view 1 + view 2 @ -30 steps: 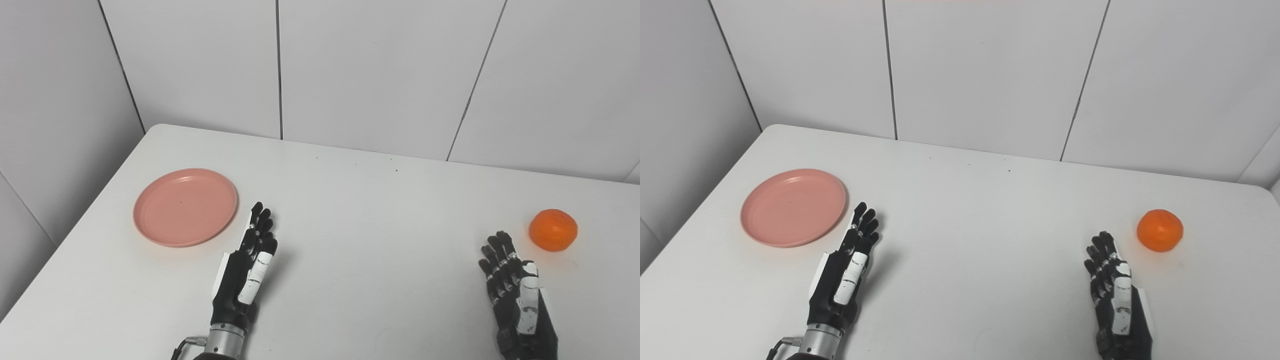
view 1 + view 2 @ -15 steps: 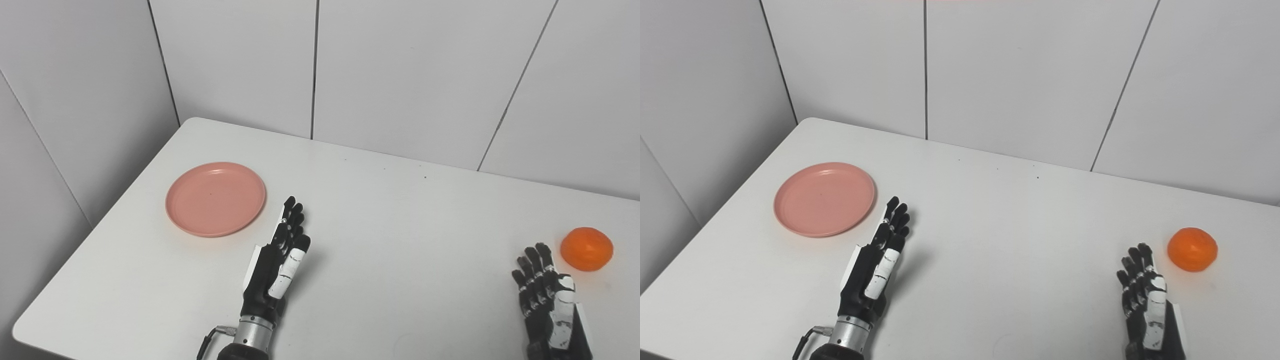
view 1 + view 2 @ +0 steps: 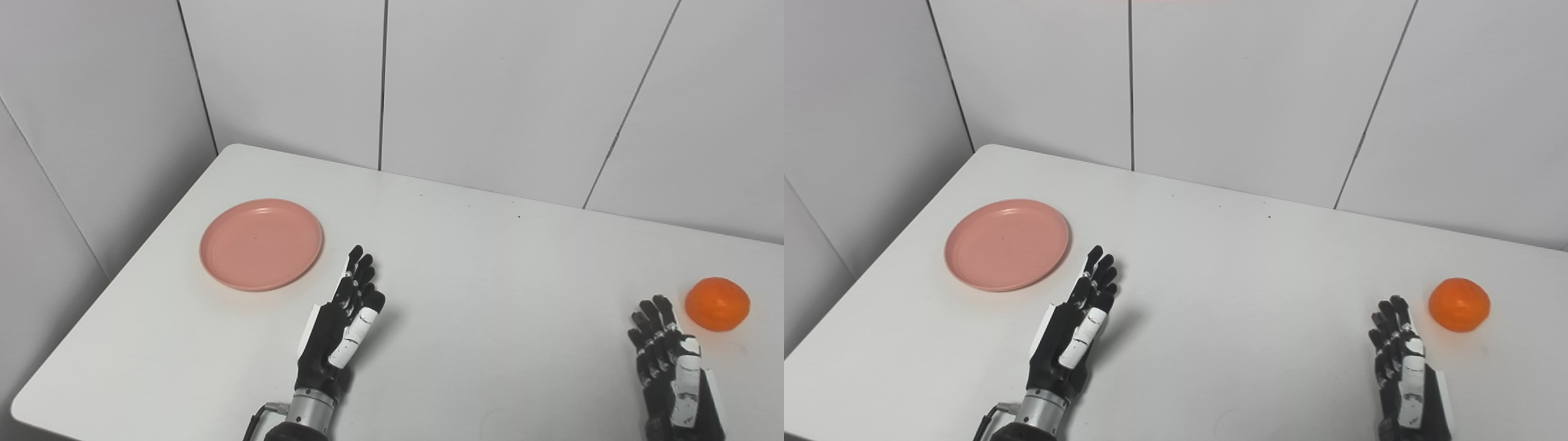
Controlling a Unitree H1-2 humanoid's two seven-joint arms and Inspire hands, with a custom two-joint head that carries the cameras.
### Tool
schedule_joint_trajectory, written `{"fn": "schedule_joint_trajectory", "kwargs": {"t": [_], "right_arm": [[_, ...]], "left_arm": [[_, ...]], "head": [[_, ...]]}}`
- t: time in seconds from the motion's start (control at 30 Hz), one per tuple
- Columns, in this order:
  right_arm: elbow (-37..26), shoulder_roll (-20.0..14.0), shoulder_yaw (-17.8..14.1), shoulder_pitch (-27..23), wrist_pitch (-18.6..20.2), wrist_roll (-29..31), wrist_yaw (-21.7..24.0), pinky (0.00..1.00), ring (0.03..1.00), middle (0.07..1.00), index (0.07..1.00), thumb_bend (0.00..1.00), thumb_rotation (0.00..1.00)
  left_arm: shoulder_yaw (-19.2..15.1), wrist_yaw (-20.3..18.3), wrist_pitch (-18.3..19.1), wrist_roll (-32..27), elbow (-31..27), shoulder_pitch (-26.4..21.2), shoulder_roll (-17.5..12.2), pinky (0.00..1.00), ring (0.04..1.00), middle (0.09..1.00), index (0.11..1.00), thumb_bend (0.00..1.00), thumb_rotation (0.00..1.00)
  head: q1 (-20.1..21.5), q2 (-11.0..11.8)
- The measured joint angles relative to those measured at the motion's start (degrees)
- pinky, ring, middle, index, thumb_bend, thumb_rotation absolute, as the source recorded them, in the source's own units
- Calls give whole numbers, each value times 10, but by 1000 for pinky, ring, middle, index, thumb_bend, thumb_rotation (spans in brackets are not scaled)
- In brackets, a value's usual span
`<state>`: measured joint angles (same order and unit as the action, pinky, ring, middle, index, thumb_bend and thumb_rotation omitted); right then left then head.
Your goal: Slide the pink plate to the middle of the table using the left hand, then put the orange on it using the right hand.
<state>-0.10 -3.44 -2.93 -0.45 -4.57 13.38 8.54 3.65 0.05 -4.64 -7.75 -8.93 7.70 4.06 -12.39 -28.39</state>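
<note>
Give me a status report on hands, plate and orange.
Left hand open, just short of the plate. Right hand open, near the orange, not touching. Plate at table's left, nothing on it. Path to the middle unobstructed.

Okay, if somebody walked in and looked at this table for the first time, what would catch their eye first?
Probably the two spots of color on the white table: the pink plate lying empty at the left, and the orange far off at the right edge. Next come the two black hands, the left hand open just right of the plate, the right hand open beside the orange, neither touching anything.
</note>
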Motion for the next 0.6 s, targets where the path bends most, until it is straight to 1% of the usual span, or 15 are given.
{"fn": "schedule_joint_trajectory", "kwargs": {"t": [0.1,0.23,0.3,0.37,0.47,0.57,0.6], "right_arm": [[-3,0,2,0,0,0,0,1000,975,973,978,784,1000],[-3,1,6,0,0,-1,0,1000,966,964,978,781,1000],[-3,1,6,1,0,-2,0,1000,965,962,978,784,1000],[-4,1,5,2,0,-2,0,1000,966,963,975,788,1000],[-4,0,3,4,0,-2,-1,1000,967,965,974,783,1000],[-4,0,3,4,0,-5,-1,1000,965,963,974,783,1000],[-4,1,3,4,0,-6,-1,1000,965,964,973,781,1000]], "left_arm": [[-3,-5,28,-22,-17,5,0,1000,971,963,970,840,623],[-10,-8,61,-35,-32,0,0,1000,970,944,936,885,611],[-14,-7,77,-44,-39,-4,0,1000,969,939,928,890,613],[-15,-6,89,-46,-43,-10,1,1000,961,927,885,877,631],[-15,-3,107,-47,-57,-20,4,1000,960,922,865,875,643],[-15,-4,118,-47,-87,-33,4,1000,954,923,871,876,656],[-16,-5,122,-48,-99,-40,3,1000,945,922,879,896,656]], "head": [[0,3],[5,6],[6,7],[7,9],[8,10],[10,11],[11,12]]}}
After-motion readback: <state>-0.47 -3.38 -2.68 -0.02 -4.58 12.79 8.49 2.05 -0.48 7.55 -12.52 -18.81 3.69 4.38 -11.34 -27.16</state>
